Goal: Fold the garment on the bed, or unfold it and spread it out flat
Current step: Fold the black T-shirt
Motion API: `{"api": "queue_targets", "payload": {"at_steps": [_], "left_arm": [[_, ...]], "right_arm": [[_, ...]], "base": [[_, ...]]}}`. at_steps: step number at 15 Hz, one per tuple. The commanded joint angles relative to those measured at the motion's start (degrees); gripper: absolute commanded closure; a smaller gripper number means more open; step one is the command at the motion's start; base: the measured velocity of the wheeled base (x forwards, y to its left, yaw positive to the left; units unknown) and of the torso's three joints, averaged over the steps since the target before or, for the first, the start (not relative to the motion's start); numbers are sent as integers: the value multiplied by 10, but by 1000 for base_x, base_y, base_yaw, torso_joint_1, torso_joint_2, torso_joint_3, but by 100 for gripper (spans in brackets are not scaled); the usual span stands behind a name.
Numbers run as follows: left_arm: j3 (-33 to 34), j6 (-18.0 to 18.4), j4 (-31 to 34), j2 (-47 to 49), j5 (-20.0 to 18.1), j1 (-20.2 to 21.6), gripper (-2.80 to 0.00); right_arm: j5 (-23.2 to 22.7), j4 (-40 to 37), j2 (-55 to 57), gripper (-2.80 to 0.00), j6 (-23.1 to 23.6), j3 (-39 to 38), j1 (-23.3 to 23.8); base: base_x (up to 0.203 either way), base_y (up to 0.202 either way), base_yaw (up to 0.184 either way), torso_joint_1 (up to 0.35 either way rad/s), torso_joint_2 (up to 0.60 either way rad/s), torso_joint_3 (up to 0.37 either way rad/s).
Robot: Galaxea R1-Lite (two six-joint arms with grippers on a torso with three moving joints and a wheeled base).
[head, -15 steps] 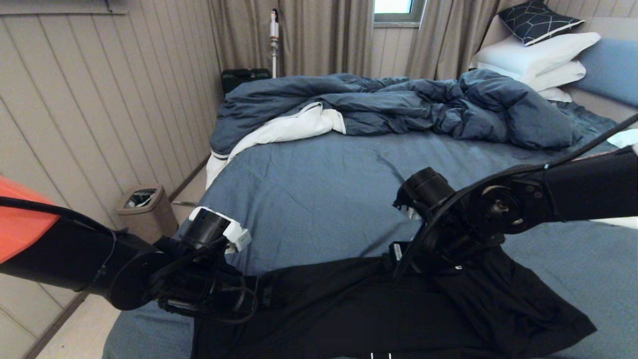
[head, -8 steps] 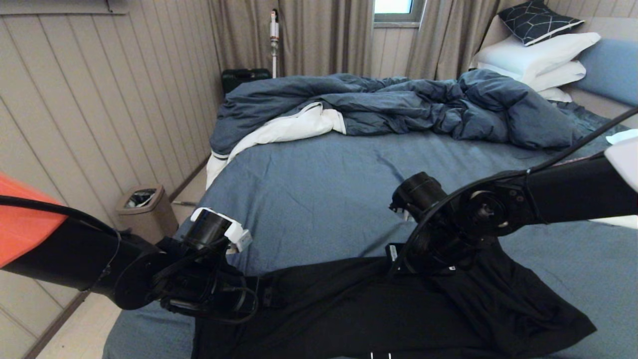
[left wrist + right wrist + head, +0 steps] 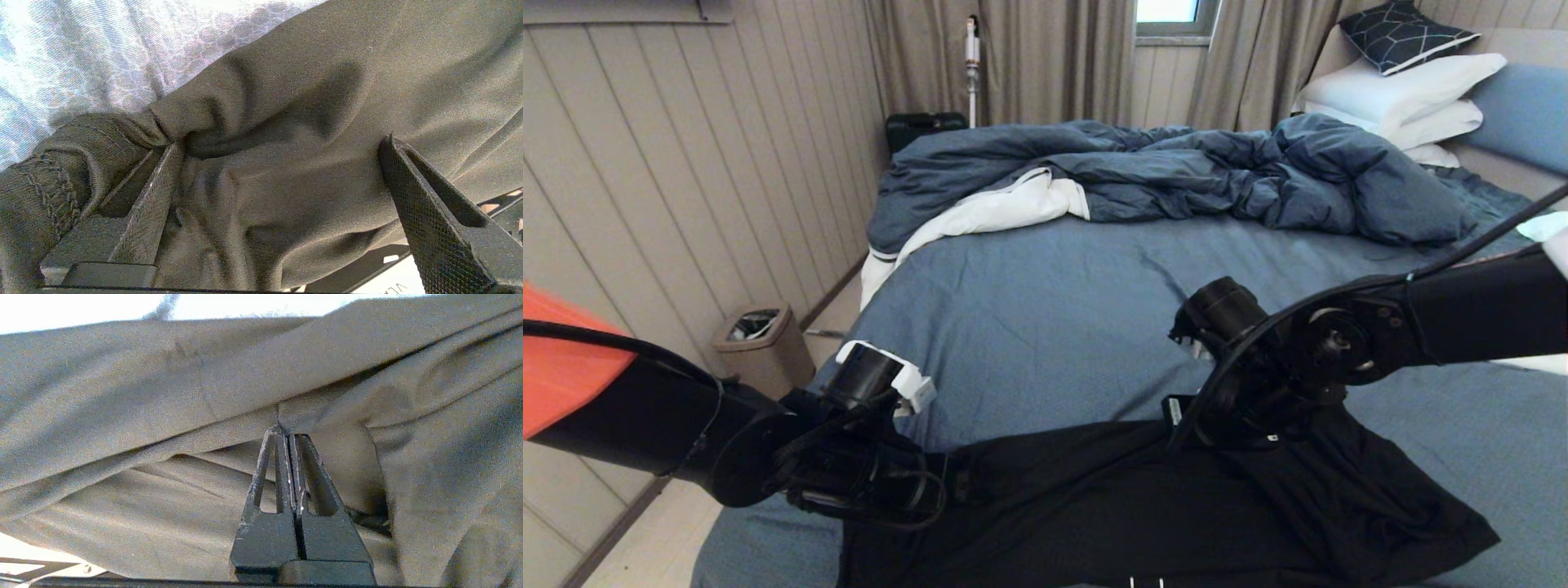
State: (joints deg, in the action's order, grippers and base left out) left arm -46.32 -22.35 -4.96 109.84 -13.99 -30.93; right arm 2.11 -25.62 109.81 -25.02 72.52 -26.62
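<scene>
The garment [image 3: 1094, 506], a black T-shirt, lies rumpled across the near part of the bed [image 3: 1045, 310], plain side up and stretched between my two arms. My left gripper [image 3: 954, 487] is at its left end. In the left wrist view the left gripper [image 3: 282, 142] stands open, its fingers [image 3: 163, 183] wide apart with bunched cloth [image 3: 306, 102] lying between them. My right gripper [image 3: 1186, 426] holds a raised fold near the shirt's middle. The right wrist view shows the right gripper [image 3: 284, 430] shut, tips pinching a seam of the cloth [image 3: 122, 396]. The print is hidden.
A rumpled dark blue duvet [image 3: 1176, 171] fills the far half of the bed, with white pillows [image 3: 1396, 90] and a patterned cushion [image 3: 1401, 33] at the back right. A bin [image 3: 760, 335] stands on the floor by the panelled wall on the left.
The right arm swayed slightly left and came back to about where it was. The left arm and the garment have hardly moved.
</scene>
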Motion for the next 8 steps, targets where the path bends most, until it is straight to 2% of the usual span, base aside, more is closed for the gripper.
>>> {"api": "queue_targets", "payload": {"at_steps": [1, 5, 8], "left_arm": [[0, -2, 0, 1, -1, 0, -280], [0, -2, 0, 1, -1, 0, -280], [1, -2, 0, 2, -1, 0, -280]], "right_arm": [[0, -1, -6, 0, -1, -3, 0], [0, -6, -69, 0, -2, -21, -2], [1, -14, -135, 0, -2, -62, -3]], "base": [[0, 0, 0, 0, 0, 0], [0, 0, 0, 0, 0, 0], [0, 0, 0, 0, 0, 0]]}}
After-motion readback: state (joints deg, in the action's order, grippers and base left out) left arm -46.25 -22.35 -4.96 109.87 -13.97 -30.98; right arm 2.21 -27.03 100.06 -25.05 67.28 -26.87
